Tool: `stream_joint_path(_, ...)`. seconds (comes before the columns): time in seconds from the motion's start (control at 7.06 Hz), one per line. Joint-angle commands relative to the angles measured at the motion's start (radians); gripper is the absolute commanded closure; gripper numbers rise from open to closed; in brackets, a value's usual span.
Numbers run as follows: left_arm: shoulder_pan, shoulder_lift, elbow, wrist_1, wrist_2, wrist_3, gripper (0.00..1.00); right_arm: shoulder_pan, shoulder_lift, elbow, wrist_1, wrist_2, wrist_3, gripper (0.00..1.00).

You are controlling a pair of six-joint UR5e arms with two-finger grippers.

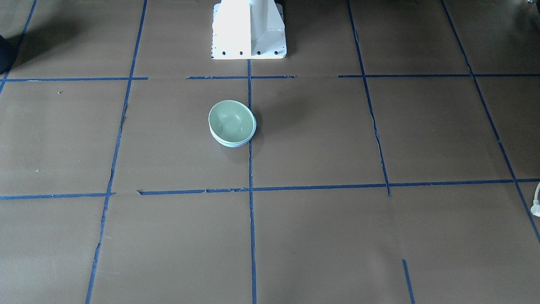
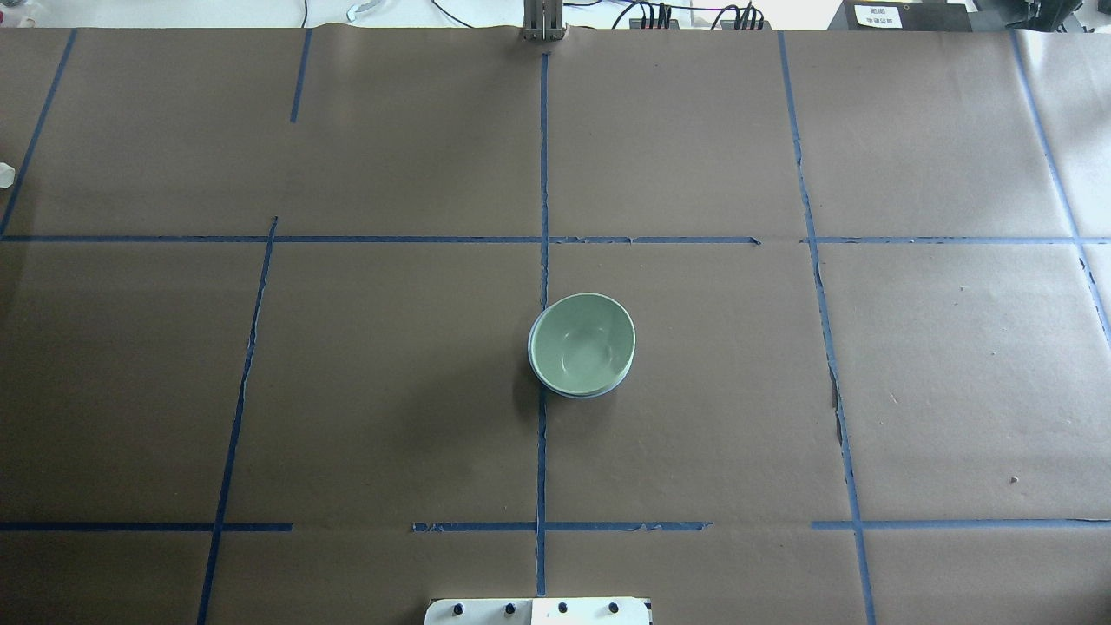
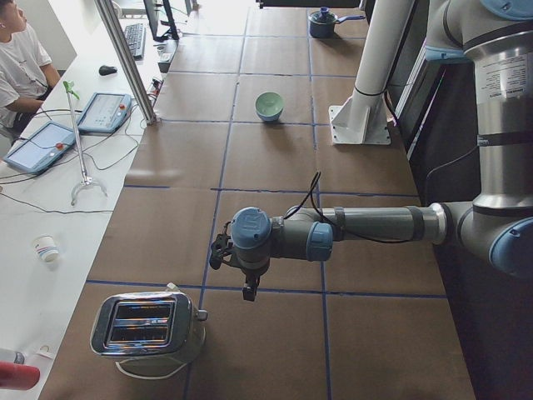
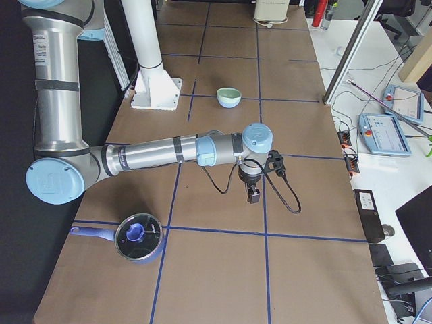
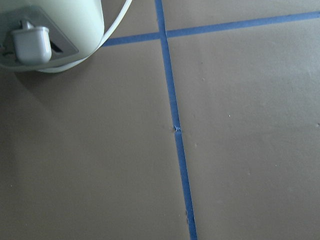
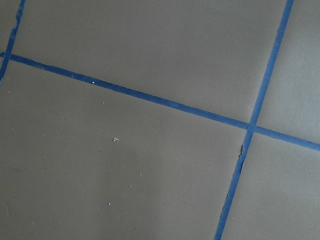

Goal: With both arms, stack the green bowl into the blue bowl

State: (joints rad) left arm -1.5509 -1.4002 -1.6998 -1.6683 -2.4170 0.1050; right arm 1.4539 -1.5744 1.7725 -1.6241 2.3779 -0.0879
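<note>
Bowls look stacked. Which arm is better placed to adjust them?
Right, slightly: green bowl, inside blue bowl, sits just right of centre tape. Left end effector and right end effector are both distant.

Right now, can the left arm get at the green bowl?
Probably yes: the green bowl sits in the blue bowl, and nothing stands between it and the left gripper, hanging far off near the toaster.

The green bowl (image 2: 581, 344) sits nested in the blue bowl (image 2: 564, 393), whose rim shows at seven o'clock, mid-surface (image 2: 347, 391).
</note>
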Motion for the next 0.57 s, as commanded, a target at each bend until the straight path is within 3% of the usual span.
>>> stream_joint_path(0.0,0.002,-0.008,0.002,0.002,-0.002,-0.004,0.0,-0.012,-0.009,-0.008,0.006,-0.008,0.033,0.0)
stream_joint_path(0.42,0.002,-0.009,0.019,-0.002,0.001,-0.002,0.0,-0.024,-0.009,-0.01,0.007,0.001,0.034,0.0)
